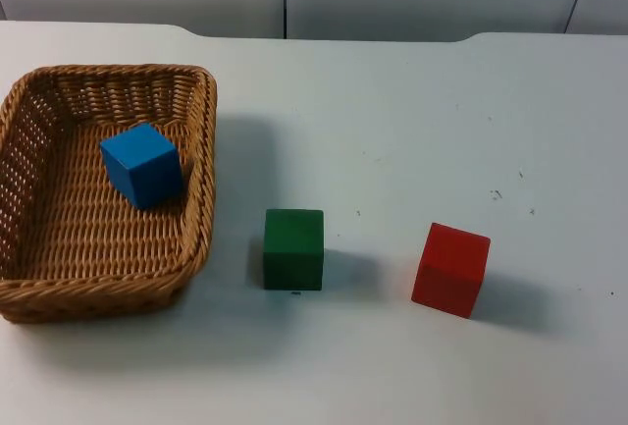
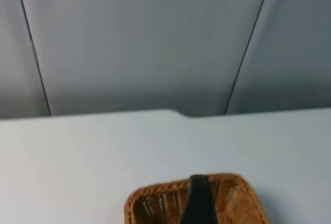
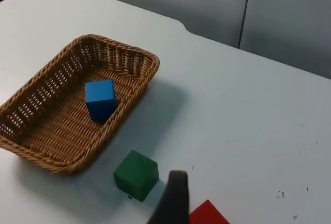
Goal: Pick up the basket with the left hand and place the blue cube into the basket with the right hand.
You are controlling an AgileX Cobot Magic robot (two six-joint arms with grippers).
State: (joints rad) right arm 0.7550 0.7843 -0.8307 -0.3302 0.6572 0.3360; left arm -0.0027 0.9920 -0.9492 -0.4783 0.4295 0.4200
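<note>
Top view: blue cube (image 1: pixel 141 164) sits inside the basket (image 1: pixel 201 199), which rests on the worktop (image 1: pixel 412 131)
Done: cube looks delivered; the placing step seems finished
Left: nothing obvious
Left pincer (image 2: pixel 199 203): above the basket's rim, not holding it; spread or closed, cannot tell
Right pincer (image 3: pixel 173 198): hovering near the green cube (image 1: pixel 293 248) and red cube (image 1: pixel 451 269), holding nothing I can see; state unclear

The left hand (image 2: pixel 198 203) is raised above the desk, and 1 black fingertip of it can be seen in its wrist view. The right hand (image 3: pixel 173 200) is also high above the desk, with 1 black fingertip visible.
</note>
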